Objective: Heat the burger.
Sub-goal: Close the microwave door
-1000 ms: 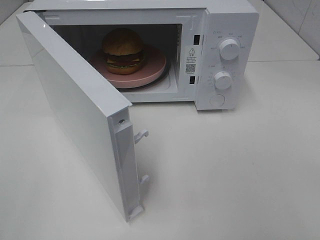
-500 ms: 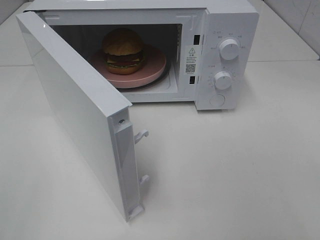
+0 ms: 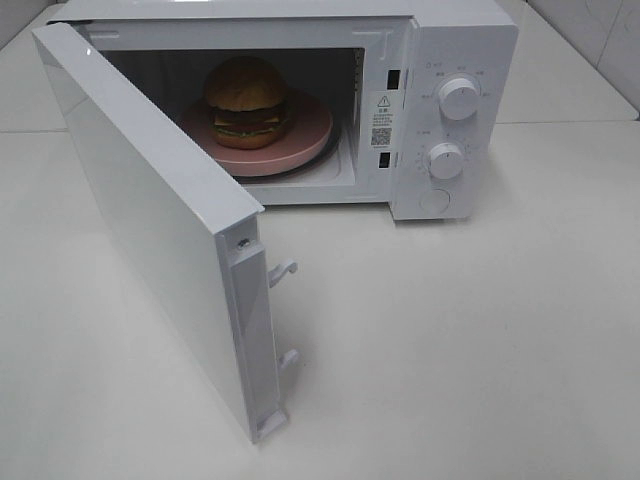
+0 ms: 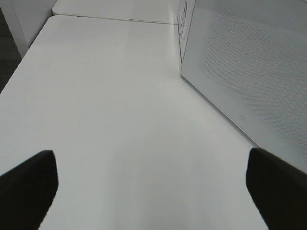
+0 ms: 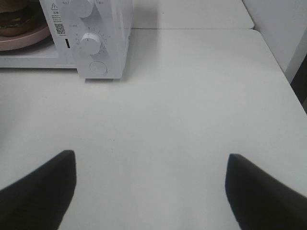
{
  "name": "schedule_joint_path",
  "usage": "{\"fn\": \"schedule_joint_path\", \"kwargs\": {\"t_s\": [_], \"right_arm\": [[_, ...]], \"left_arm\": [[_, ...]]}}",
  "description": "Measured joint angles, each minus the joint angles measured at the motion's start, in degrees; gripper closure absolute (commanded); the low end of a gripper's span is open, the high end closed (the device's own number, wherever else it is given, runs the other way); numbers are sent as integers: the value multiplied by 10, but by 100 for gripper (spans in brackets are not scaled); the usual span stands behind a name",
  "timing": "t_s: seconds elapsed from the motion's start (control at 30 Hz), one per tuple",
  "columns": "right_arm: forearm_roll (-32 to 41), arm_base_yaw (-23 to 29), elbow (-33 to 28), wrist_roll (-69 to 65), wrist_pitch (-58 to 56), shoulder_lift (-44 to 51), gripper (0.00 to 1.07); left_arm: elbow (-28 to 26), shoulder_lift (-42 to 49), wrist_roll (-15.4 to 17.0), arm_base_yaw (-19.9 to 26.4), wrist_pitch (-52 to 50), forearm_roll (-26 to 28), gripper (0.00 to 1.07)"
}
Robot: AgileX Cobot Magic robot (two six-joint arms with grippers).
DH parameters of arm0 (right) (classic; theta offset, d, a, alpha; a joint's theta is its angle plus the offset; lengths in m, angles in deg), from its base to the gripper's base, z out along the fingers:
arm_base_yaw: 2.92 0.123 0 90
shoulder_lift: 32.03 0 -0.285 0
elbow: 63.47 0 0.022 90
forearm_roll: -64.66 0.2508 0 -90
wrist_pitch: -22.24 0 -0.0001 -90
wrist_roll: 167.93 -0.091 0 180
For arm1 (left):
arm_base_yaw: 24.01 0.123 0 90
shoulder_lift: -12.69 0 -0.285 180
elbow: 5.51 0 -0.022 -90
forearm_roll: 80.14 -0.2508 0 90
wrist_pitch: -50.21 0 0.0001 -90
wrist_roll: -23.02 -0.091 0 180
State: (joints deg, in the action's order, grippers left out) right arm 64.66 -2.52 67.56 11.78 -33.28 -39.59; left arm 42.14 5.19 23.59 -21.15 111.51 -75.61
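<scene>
The burger [image 3: 247,101], with its golden-brown bun, sits on a pink plate [image 3: 305,132] inside the white microwave [image 3: 455,60]. The microwave door [image 3: 160,220] stands wide open toward the front left. Part of the burger [image 5: 13,19] and of the plate [image 5: 29,39] shows in the right wrist view. My left gripper [image 4: 152,188] is open and empty over the table, beside the outside of the door [image 4: 249,72]. My right gripper [image 5: 151,191] is open and empty, in front of and to the right of the microwave. Neither gripper shows in the exterior high view.
Two round knobs [image 3: 458,98] [image 3: 445,160] and a round button [image 3: 434,200] are on the microwave's right panel. The white table [image 3: 450,340] spreads in front. Its edges show in the wrist views [image 4: 21,62] [image 5: 283,67].
</scene>
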Motion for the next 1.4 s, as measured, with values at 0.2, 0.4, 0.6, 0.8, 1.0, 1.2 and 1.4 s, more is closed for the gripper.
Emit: {"fn": "schedule_joint_path", "kwargs": {"t_s": [0.2, 0.4, 0.6, 0.8, 1.0, 1.2, 1.4], "right_arm": [[0, 0, 0, 3, 0, 0, 28], [0, 0, 0, 0, 0, 0, 30], [0, 0, 0, 0, 0, 0, 31], [0, 0, 0, 3, 0, 0, 31], [0, 0, 0, 3, 0, 0, 31], [0, 0, 0, 0, 0, 0, 31], [0, 0, 0, 0, 0, 0, 31]], "left_arm": [[0, 0, 0, 0, 0, 0, 6], [0, 0, 0, 0, 0, 0, 6], [0, 0, 0, 0, 0, 0, 6], [0, 0, 0, 0, 0, 0, 6], [0, 0, 0, 0, 0, 0, 6], [0, 0, 0, 0, 0, 0, 6], [0, 0, 0, 0, 0, 0, 6]]}}
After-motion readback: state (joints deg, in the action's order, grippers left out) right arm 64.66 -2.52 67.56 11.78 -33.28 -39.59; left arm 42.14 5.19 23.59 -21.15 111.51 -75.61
